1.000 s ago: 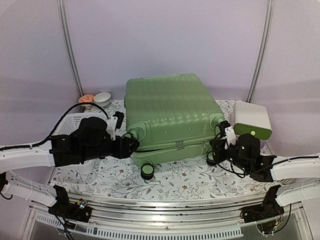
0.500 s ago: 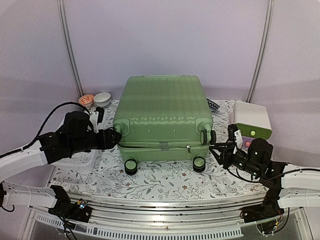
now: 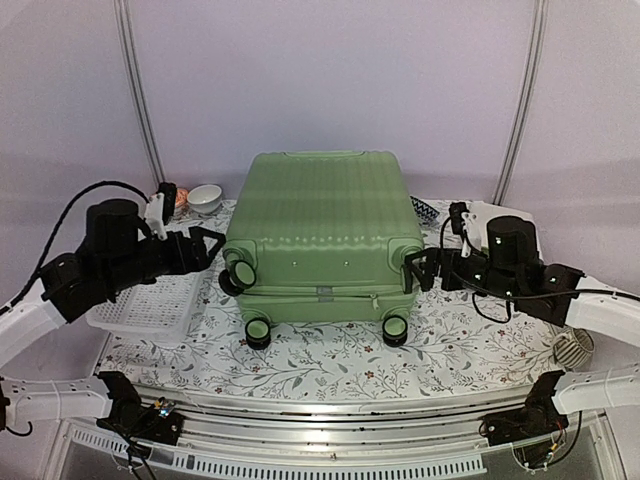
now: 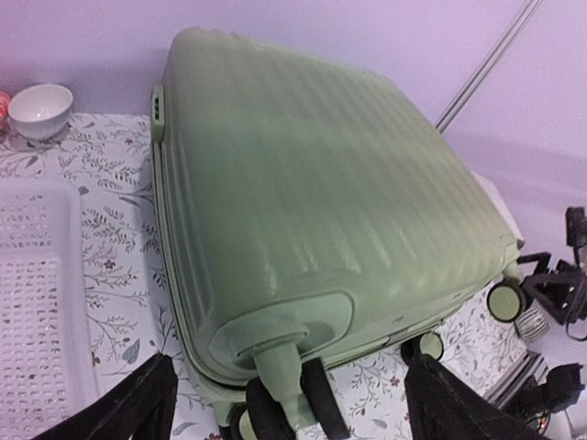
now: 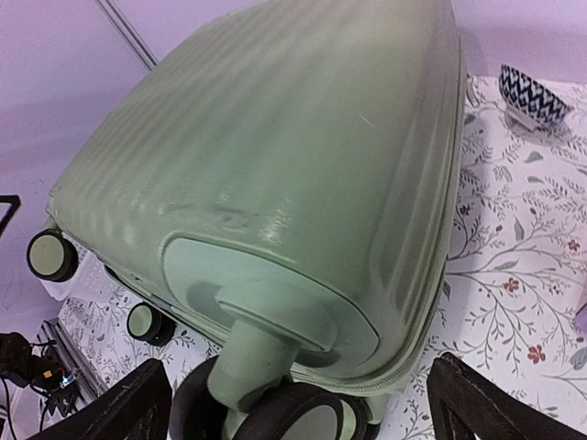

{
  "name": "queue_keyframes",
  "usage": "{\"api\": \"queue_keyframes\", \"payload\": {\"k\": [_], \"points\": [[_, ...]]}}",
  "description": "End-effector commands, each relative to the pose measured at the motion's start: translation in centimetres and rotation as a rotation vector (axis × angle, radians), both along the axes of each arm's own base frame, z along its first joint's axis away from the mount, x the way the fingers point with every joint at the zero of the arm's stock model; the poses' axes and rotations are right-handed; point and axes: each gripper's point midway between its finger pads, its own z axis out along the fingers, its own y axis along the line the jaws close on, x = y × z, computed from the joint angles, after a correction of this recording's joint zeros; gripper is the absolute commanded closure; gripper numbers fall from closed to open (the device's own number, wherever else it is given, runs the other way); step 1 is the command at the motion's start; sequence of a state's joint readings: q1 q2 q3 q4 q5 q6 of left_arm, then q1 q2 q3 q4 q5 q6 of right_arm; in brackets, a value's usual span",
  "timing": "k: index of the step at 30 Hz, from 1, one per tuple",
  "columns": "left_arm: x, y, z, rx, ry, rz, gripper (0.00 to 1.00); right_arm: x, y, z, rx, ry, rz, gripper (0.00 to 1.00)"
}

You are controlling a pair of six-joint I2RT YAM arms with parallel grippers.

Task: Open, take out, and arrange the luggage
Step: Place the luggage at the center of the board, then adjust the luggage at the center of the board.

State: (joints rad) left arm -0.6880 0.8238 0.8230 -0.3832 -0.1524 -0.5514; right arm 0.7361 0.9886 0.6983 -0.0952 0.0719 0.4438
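The luggage (image 3: pixel 320 225) is a light-green ribbed suitcase lying flat and closed on the flowered table, its black wheels toward the near edge. My left gripper (image 3: pixel 212 250) is open at its near-left corner. In the left wrist view the gripper (image 4: pixel 289 412) has its fingers (image 4: pixel 138 408) wide on either side of the corner wheel (image 4: pixel 284 408), not touching it. My right gripper (image 3: pixel 424 270) is open at the near-right corner. In the right wrist view the gripper (image 5: pixel 303 408) likewise straddles a wheel (image 5: pixel 303 412) with gaps on both sides.
A white perforated basket (image 3: pixel 150 300) (image 4: pixel 37 302) sits left of the suitcase under my left arm. A white bowl (image 3: pixel 205 196) (image 4: pixel 38 108) stands at the back left. A blue-patterned bowl (image 5: pixel 532 96) (image 3: pixel 425 208) is at the back right.
Both grippers have opened and let go of the suitcase's corner wheels. The suitcase has been turned square to the table edge and now lies still. Both arms have risen.
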Motion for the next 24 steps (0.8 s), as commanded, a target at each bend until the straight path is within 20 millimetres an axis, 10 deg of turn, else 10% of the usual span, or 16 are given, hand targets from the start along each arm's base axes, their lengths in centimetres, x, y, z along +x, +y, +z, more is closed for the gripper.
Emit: {"api": "queue_keyframes", "payload": {"k": [1,15,24], "points": [[0.7,0.8,2.9,-0.016,-0.026,-0.015,0.11,-0.1,0.1,-1.2,-0.005,0.142,-0.015,0.0],[10.1,0.5,0.5,-0.079,0.01,-0.072,0.11,-0.1,3.5,-0.3,0.03,0.226,0.099,0.09],[15.6,-2.2,-2.5,-0.076,0.072,-0.125,0.13,-3.8,6.9,-1.2,0.015,0.241,0.15,0.13]]}}
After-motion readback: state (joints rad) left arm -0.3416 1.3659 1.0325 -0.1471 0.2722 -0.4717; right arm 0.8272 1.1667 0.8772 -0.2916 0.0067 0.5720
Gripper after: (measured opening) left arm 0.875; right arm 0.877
